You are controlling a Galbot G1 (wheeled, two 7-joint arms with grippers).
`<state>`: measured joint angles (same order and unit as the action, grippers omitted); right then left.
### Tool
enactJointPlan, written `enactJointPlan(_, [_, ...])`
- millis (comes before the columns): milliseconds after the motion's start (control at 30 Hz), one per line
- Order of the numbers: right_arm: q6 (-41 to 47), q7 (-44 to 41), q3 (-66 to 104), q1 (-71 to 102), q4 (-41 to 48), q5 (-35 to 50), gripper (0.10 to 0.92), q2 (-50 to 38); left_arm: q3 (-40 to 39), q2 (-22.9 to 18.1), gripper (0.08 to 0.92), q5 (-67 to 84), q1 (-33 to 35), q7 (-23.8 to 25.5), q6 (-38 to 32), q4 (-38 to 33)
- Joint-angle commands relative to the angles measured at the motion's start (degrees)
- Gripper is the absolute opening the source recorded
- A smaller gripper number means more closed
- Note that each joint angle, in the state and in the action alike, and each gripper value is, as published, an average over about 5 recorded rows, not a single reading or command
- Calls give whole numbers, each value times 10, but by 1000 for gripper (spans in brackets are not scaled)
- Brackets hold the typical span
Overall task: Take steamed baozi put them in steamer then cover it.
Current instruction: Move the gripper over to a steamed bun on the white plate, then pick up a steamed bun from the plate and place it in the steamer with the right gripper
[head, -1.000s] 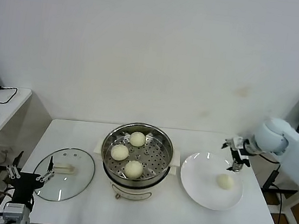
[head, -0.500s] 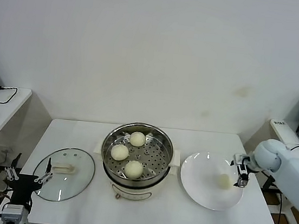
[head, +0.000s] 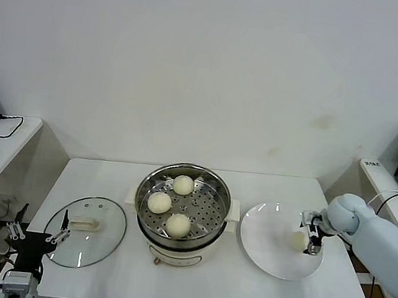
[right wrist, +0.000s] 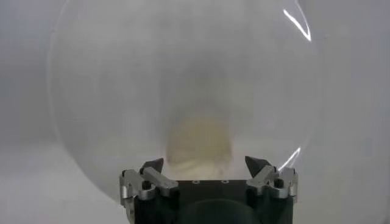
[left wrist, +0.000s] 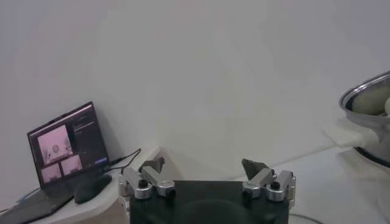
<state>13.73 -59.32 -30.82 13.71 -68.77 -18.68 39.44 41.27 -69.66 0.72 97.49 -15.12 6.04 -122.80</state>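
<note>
Three baozi (head: 169,203) sit on the perforated tray of the steamer (head: 182,212), which stands mid-table on its cream base; one baozi (head: 297,240) remains on the white plate (head: 267,248) to the steamer's right. By this count, loading is three-quarters complete: the last bun must be transferred, then the glass lid (head: 86,231), lying flat on the table left of the steamer, must be placed on top. The right gripper (head: 309,239) is down at the plate, just beside the remaining baozi on its right side. In the right wrist view, the right gripper (right wrist: 206,165) has its jaws spread wide, the bun (right wrist: 200,143) lies directly ahead between the fingertip lines, and nothing is gripped. The left gripper (head: 37,237) is parked high beyond the table's front left corner, jaws apart and empty. All four buns appear smooth, round and cream-white, with no visible dents. The steamer rim is shiny steel and uncovered.
</note>
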Motion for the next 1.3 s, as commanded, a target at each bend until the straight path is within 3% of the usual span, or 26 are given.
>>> enactJointPlan(33, [2,-4,6,10,12,-7,790,15,-1,0,823,0,0,0,0,1])
enactJointPlan(400, [8,-20,-8,-23,-22,21,623,-15,2,0,823,1,0,-1,0,-1])
enactJointPlan(800, [73,-26,-177,-264,-160,183,615,-90,1,4,823,4,-1,2,4,-13])
enactJointPlan(1067, [156,10,-311,-476,-209,333,621,-5,-9,1,823,4,-6,2,5,-12])
enactJointPlan(1300, [214,69,-364,-527,-217,447,628,99,-6,-1,823,2,-6,0,3,-12])
